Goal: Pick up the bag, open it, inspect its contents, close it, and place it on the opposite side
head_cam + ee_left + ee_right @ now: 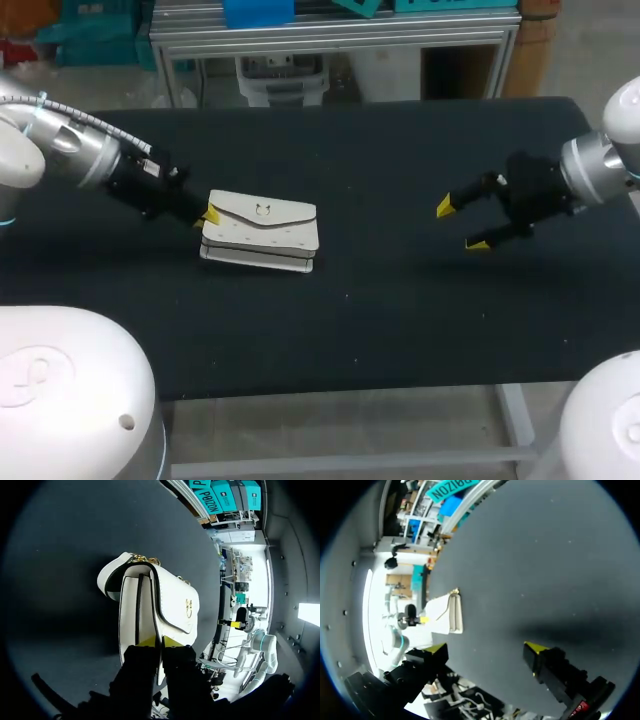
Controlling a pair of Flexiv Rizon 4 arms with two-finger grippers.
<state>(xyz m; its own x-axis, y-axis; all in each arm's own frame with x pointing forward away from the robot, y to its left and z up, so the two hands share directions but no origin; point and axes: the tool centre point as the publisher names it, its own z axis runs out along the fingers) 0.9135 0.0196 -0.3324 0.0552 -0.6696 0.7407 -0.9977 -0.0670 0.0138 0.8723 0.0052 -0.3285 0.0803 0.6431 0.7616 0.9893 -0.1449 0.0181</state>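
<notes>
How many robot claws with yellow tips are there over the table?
2. The left gripper pinches one end of the white bag, left of the table's middle. The right gripper hangs open over the right side, apart from the bag. None seems hidden.

No text, label, number or sign was readable on the bag (262, 232) or the table (400, 300)

A bit of the left end of the bag (132, 615) is covered by the left gripper (160, 641). Its inside is hidden under the shut flap (177, 602).
</notes>
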